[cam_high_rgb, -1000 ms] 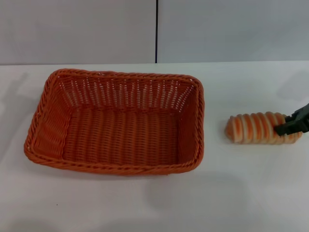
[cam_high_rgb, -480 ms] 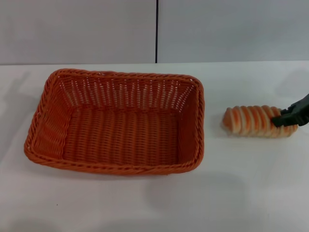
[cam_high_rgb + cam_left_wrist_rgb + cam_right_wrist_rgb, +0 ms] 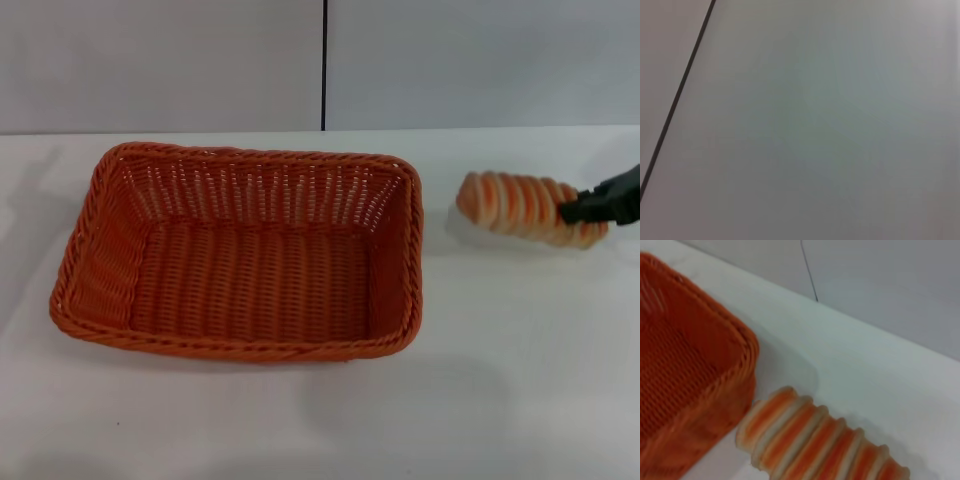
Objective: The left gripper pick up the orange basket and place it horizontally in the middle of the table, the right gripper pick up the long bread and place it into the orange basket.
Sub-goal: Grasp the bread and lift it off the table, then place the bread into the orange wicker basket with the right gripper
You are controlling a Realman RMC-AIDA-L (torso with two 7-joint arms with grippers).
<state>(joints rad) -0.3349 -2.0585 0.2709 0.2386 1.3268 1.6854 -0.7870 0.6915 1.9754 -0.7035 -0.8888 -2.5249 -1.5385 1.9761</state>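
At the right edge of the head view, the black right claw (image 3: 578,212) with blocky dark fingers is clenched on the far right end of the oblong bread roll (image 3: 525,206), cream with orange-brown spiral stripes. The roll is lifted off the plain white bench (image 3: 520,380); a soft shadow lies on the white surface just under it. It hangs slightly tilted, its free left end a little higher than the gripped end. Only the tip of the claw and a short piece of the arm are in view.

To the left of the roll, apart from it, the large rectangular orange woven basket (image 3: 245,255) with a braided rim and sloping sides stands upright on the bench, its long side running left to right, its open inside showing only the woven bottom. The free end of the roll points toward the right short wall of the basket.

In the right wrist view, the striped roll (image 3: 815,447) fills the lower part, and a corner of the orange basket (image 3: 695,385) sits close beside its end, with white bench (image 3: 865,375) between and behind them.

The left claw is not visible in any view; the left wrist view shows only a plain grey wall (image 3: 830,125) with a thin dark seam (image 3: 677,97).
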